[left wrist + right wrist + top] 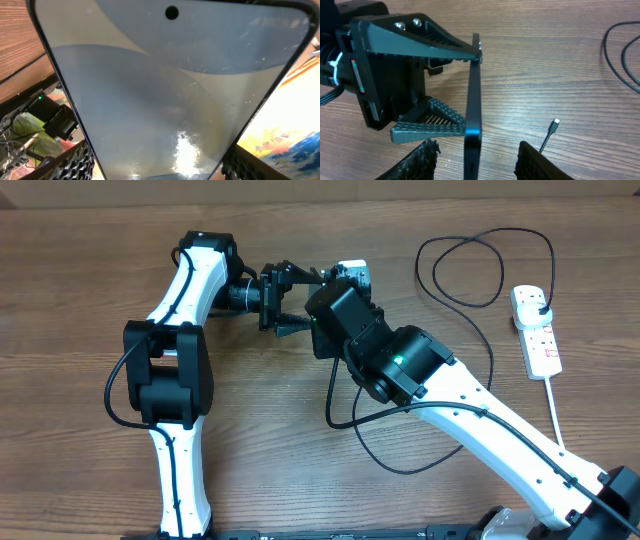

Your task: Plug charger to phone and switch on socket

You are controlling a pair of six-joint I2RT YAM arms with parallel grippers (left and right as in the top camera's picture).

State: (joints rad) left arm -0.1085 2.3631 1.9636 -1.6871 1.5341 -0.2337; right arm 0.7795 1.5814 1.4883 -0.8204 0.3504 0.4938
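While the left end effector (471, 90) pinches the phone (175, 95) on edge, the right end effector (477, 154) hangs spread around it; the charger tip (554, 123) lies unplugged on the counter (545, 50), and the socket (537, 332) sits far right, untouched.

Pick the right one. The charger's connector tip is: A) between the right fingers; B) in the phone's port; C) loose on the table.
C: the tip lies bare on the table, apart from the phone, which the left fingers hold.
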